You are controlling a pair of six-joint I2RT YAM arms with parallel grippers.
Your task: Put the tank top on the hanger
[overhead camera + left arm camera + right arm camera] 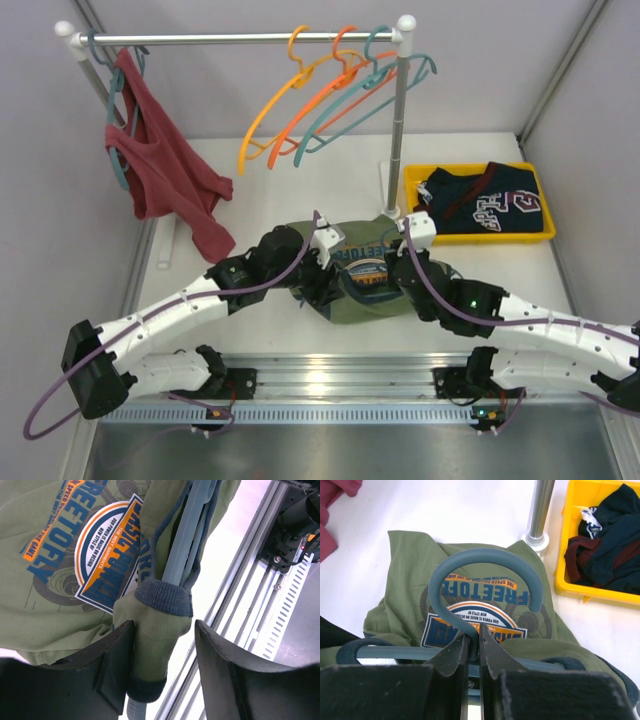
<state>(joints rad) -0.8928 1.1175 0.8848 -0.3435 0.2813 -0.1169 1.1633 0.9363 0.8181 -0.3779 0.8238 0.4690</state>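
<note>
The olive-green tank top (365,290) lies crumpled at the table's middle between both grippers, its round orange-white print facing up. My right gripper (474,630) is shut on the neck of the slate-blue hanger (485,555), just below its hook, with the tank top (400,595) draped under and over the hanger's bar. My left gripper (164,630) is open. Between its jaws sits a strap of the tank top (155,630) wrapped over the end of the hanger's arm (180,550). The strap touches the left finger (117,655) only. In the top view most of the hanger is hidden under cloth and arms.
A rail (240,38) at the back carries a red tank top (165,165) and yellow (265,115), orange (320,100) and teal hangers (370,90). Its post (400,120) stands just behind the tank top. A yellow bin (415,185) with a navy garment (485,205) sits at the right. A metal rail (330,380) runs along the near edge.
</note>
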